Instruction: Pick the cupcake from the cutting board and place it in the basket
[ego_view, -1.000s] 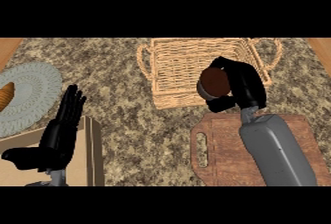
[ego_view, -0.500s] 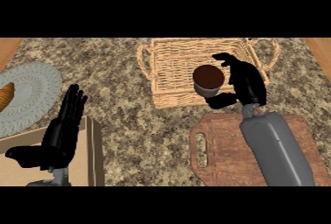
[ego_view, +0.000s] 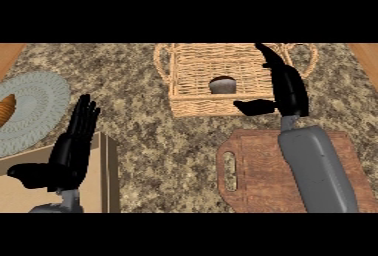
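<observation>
The cupcake (ego_view: 222, 85), brown on top with a pale wrapper, lies inside the wicker basket (ego_view: 193, 67) at the back of the counter. My right hand (ego_view: 285, 85) hangs over the basket's right side with fingers straight and thumb out to the left, apart from the cupcake and holding nothing. The wooden cutting board (ego_view: 255, 175) lies in front of the basket, partly under my right forearm, with nothing on its visible part. My left hand (ego_view: 70, 150) rests open at the lower left, fingers pointing up.
A pale round plate (ego_view: 33, 117) with an orange-brown food item (ego_view: 6, 110) sits at the left edge. A tan box (ego_view: 103, 172) stands at the lower left under my left hand. Speckled counter lies between plate, basket and board.
My right hand opened and let go of the cupcake, which now lies in the basket. The hand shifted right and farther back. The left hand stayed put.
</observation>
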